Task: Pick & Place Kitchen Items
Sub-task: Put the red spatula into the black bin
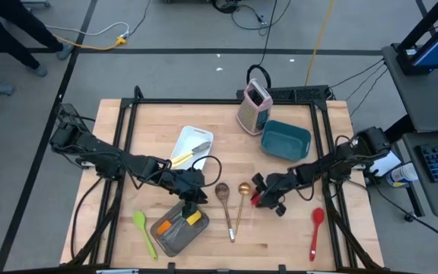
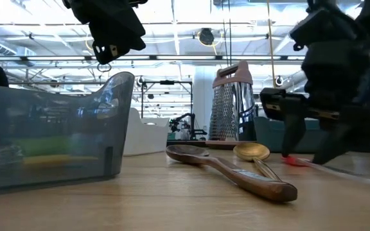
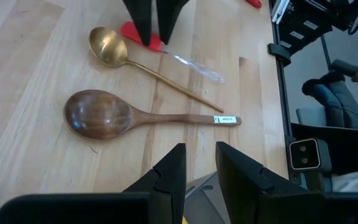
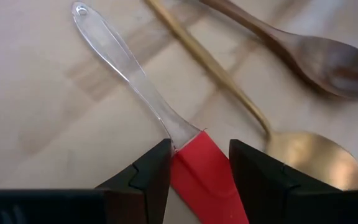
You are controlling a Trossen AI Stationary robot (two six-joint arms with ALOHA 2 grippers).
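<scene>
The right gripper is lowered over a red spatula with a clear handle, its fingers spread on either side of the blade; contact cannot be told. Both wrist views show this clear handle plainly. Just beside the spatula lies the gold spoon, then the wooden spoon. The left gripper, fingers narrowly parted and empty, is held above the grey pan. The pan's contents are blurred in the low view.
</scene>
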